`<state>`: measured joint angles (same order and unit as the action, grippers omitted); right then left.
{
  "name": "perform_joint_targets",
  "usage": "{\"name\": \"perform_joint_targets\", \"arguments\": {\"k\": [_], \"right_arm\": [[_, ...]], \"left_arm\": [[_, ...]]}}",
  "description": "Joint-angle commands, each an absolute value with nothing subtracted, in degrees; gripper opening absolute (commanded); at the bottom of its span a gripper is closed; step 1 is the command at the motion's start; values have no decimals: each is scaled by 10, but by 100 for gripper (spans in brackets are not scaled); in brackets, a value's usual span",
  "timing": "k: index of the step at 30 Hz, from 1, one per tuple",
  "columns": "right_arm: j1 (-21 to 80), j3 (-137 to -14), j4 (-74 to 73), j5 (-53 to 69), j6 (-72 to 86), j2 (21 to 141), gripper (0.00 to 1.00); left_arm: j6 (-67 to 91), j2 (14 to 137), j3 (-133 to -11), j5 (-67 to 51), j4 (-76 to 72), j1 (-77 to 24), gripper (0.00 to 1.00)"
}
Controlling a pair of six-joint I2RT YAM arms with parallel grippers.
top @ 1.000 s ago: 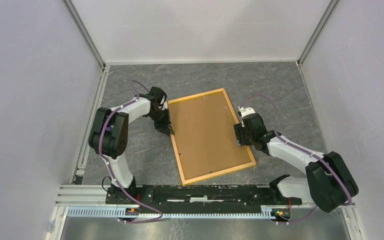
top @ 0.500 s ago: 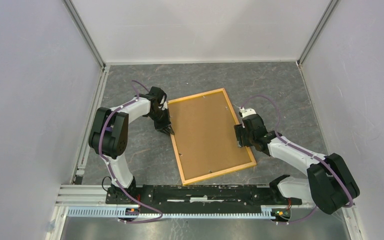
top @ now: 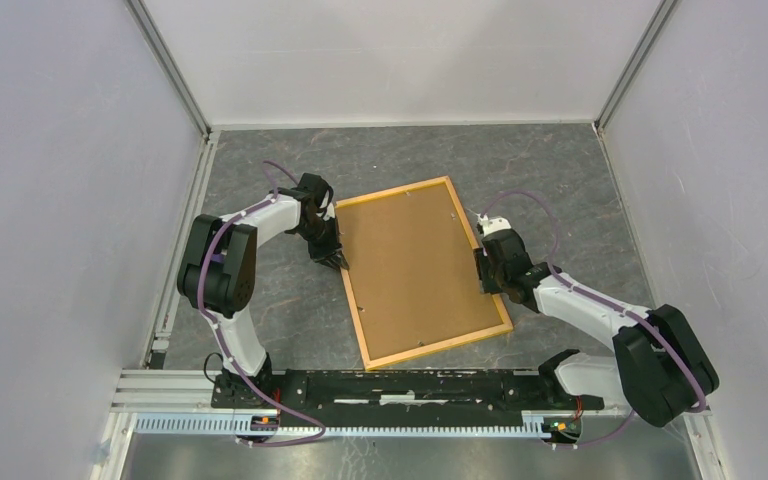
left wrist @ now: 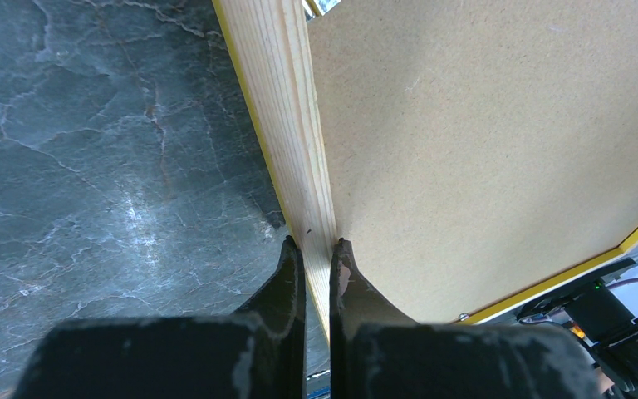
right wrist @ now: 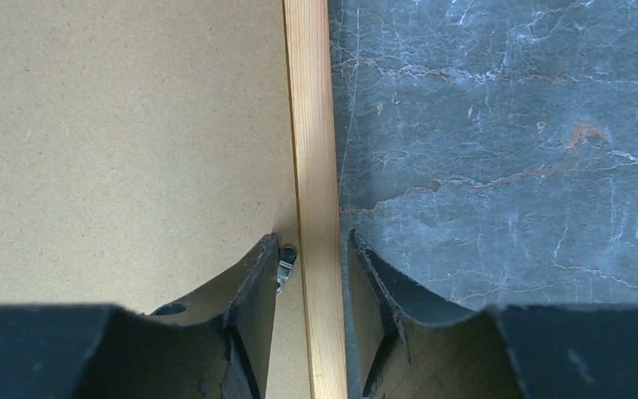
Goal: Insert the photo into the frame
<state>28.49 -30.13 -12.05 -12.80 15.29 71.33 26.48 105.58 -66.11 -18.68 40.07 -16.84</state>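
Overhead first: the frame (top: 440,346) lies on the grey marbled counter (top: 560,180), middle of the picture. It is rotated a little, with its lower end swung toward the right. Back side is up, and a brown backing board (top: 420,268) fills the opening (whatever lies under it is hidden). The left tool (top: 334,258) sits at the frame's left long rail, in the upper part. The right tool (top: 482,272) sits at the right long rail, a little below midway. Both arms reach in from the bottom corners.

Left wrist view: the pale wood rail runs from top centre down between the two black fingers (left wrist: 292,270). One finger is on the counter side and one on the board side. They are nearly together, both pressed against the rail, so the left tool is clamped on the frame. A dark shadow lies on the counter beside the rail, just above the tips.

Right wrist view: the rail runs straight down the middle, board to its left, counter to its right. The fingers (right wrist: 257,283) straddle it, spread wider than the rail. There is a narrow gap on the board side, where a small metal tab (right wrist: 285,266) sits just beside the inner finger. The outer finger is just beside the rail's outer edge (contact not clear). Right tool's jaws are parted, gripping nothing.
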Motion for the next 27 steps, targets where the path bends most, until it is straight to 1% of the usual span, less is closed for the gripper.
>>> {"name": "perform_joint_targets", "arguments": {"k": [1,6,8,10,11,13,16,21,23,24,25,27], "right_arm": [[280,-279,-186,-166,145,724,39],[280,-276,-189,-139,152,712,33],[280,-273,-188,-126,152,711,32],[280,-273,-192,-116,149,713,37],[280,-273,-195,-118,149,715,42],[280,-272,-199,-123,152,715,48],[280,-267,-202,-121,156,711,51],[282,-265,-204,-116,162,703,52],[281,-263,-203,-113,163,698,49],[281,-261,-203,-112,163,697,43],[281,-259,-200,-112,163,694,32],[281,-257,-197,-115,163,695,20]], "left_arm": [[215,1080,-633,-165,390,-174,2],[216,1079,-633,-168,389,-174,2],[216,1079,-633,-167,389,-174,2],[216,1078,-633,-168,389,-174,2],[216,1077,-633,-168,389,-174,2],[217,1077,-632,-170,388,-173,2],[217,1077,-632,-170,388,-173,2],[217,1077,-632,-171,388,-174,2],[217,1077,-632,-170,388,-173,2],[217,1077,-632,-170,388,-173,2],[218,1077,-632,-170,387,-173,2],[218,1077,-632,-171,387,-173,2]]}}
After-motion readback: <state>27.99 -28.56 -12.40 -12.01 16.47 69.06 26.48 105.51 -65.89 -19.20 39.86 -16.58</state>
